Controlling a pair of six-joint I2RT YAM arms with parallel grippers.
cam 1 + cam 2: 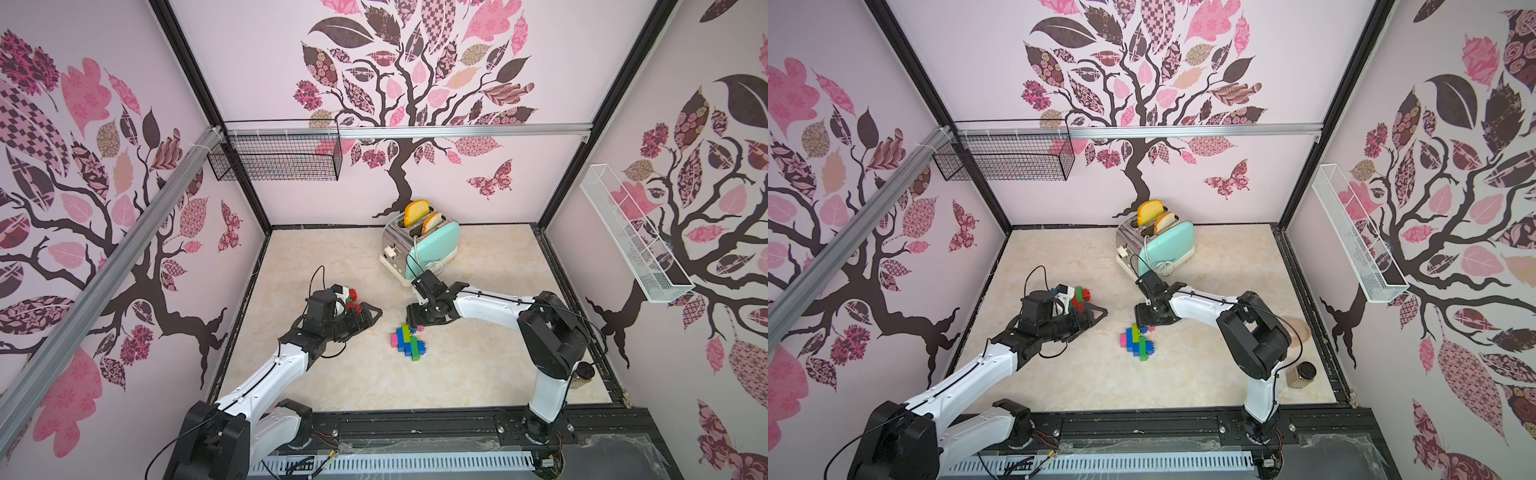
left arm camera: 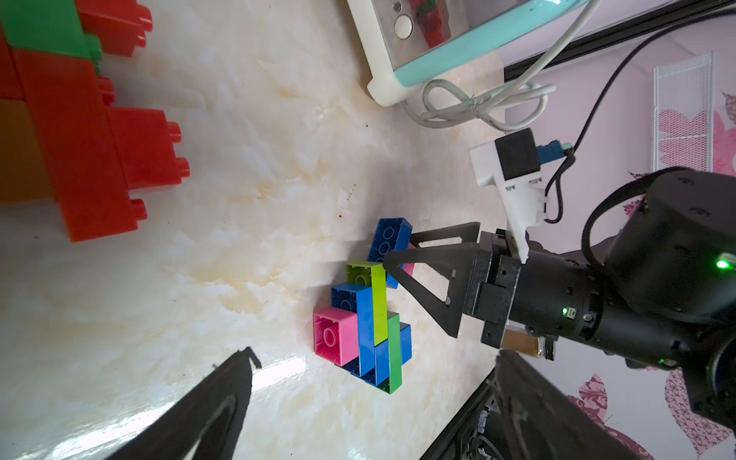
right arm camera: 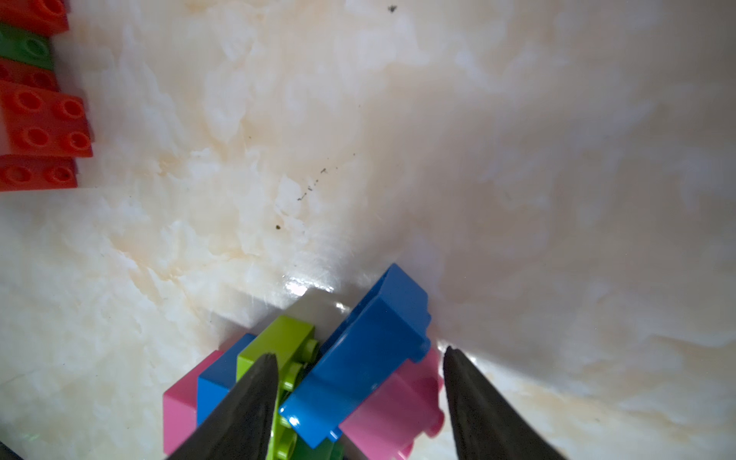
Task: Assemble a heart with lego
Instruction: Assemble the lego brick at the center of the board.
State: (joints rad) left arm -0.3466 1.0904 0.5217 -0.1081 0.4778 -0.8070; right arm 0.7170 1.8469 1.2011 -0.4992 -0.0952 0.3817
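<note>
The right arm stretches left from its near-right base, wrist tipped down. The right gripper (image 1: 412,321) is at the far end of the central lego cluster (image 1: 407,341), fingers spread astride a tilted blue brick (image 3: 370,350). The left gripper (image 1: 368,320) points right, fingers wide apart, beside red-green bricks (image 1: 352,300).

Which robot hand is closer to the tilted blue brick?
Right. The right gripper has its fingers either side of the blue brick; the left gripper sits apart, open, beside the red bricks.

Lego cluster (image 1: 406,341) before toaster (image 1: 432,245), another lego pile (image 1: 353,295) leftward
</note>
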